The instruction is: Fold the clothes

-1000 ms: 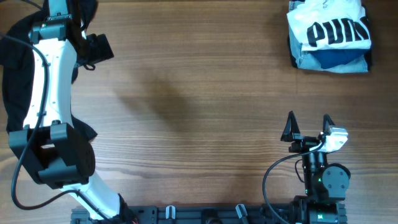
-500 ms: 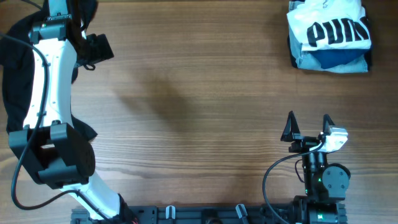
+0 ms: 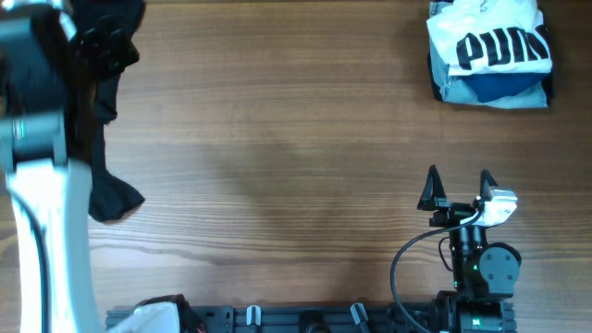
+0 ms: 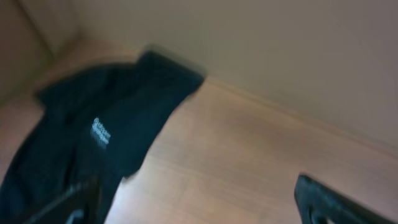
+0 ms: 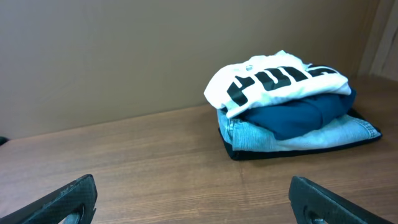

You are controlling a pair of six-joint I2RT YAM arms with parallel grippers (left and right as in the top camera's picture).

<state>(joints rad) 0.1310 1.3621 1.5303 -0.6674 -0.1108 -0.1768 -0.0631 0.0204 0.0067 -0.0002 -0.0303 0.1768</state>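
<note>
A black garment (image 3: 109, 139) with small white text (image 4: 101, 132) lies crumpled at the table's far left. My left arm is blurred above it, with its gripper (image 3: 106, 51) near the garment's upper end. In the left wrist view the gripper (image 4: 199, 202) is open. Its left finger is over the cloth's edge and bare wood lies between the fingers. A folded white PUMA T-shirt (image 3: 490, 42) tops a stack at the far right corner, and it also shows in the right wrist view (image 5: 273, 78). My right gripper (image 3: 458, 185) is open and empty near the front edge (image 5: 193, 199).
Under the PUMA shirt lie a folded blue garment (image 5: 298, 115), light denim jeans (image 5: 292, 140) and a black layer. A plain wall runs behind the table (image 5: 124, 56). The arm mounts sit along the front edge (image 3: 305, 319).
My left arm has swung up and left, now blurred and close to the camera. More of the black garment shows, lying on the table's left side. The right arm has not moved.
</note>
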